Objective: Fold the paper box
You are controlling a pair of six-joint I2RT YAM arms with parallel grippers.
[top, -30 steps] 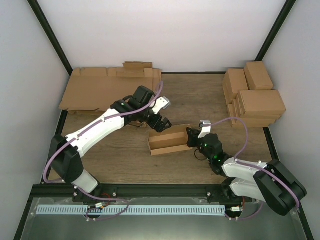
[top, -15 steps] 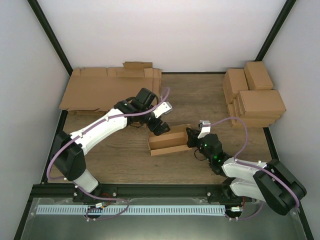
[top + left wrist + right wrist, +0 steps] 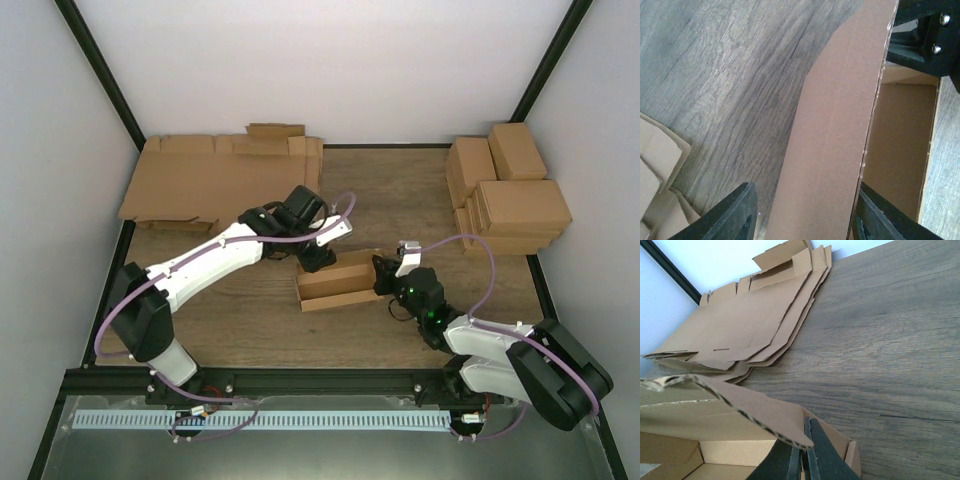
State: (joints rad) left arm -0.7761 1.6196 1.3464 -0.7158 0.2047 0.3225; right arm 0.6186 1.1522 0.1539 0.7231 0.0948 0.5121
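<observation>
The paper box lies mid-table as a shallow open tray with a raised back flap. My left gripper is at its far left corner. In the left wrist view the gripper straddles that brown flap, one finger on each side, with a thin gap still showing on the left. My right gripper is at the box's right end. In the right wrist view the gripper is pinched shut on the thin end wall of the box.
A pile of flat cardboard sheets lies at the back left, also visible in the right wrist view. Stacked finished boxes stand at the back right. Black frame rails border the table.
My left gripper has moved down onto the box's back flap, and its jaws have narrowed around it. The right arm and the box have stayed put.
</observation>
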